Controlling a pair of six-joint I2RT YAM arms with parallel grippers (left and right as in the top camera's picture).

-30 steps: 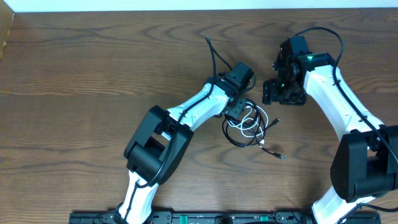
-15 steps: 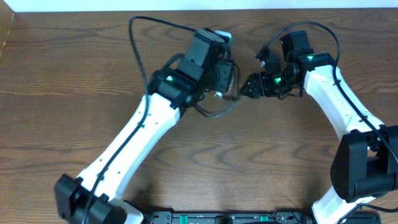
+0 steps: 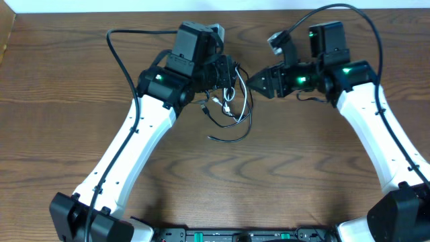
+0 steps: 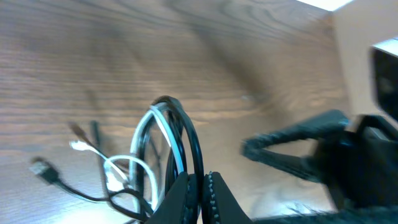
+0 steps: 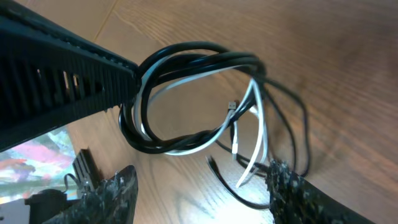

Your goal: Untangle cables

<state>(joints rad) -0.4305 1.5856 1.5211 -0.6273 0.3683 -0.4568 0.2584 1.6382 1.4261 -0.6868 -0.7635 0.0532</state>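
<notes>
A tangled bundle of one black cable and one white cable hangs from my left gripper, which is shut on the coiled loops and holds them above the table. In the left wrist view the black and white loops rise from between the shut fingers, and the plug ends dangle at the left. My right gripper is open and empty, pointing left, just right of the bundle. In the right wrist view the coil lies between and beyond its spread fingers.
The wooden table stretches round both arms. A thick black arm cable arcs over the left arm, and another loops over the right arm. A pale edge stands at the far left.
My left arm has risen and lifted the cable bundle with it. My right gripper has turned and moved to the left, close to the bundle.
</notes>
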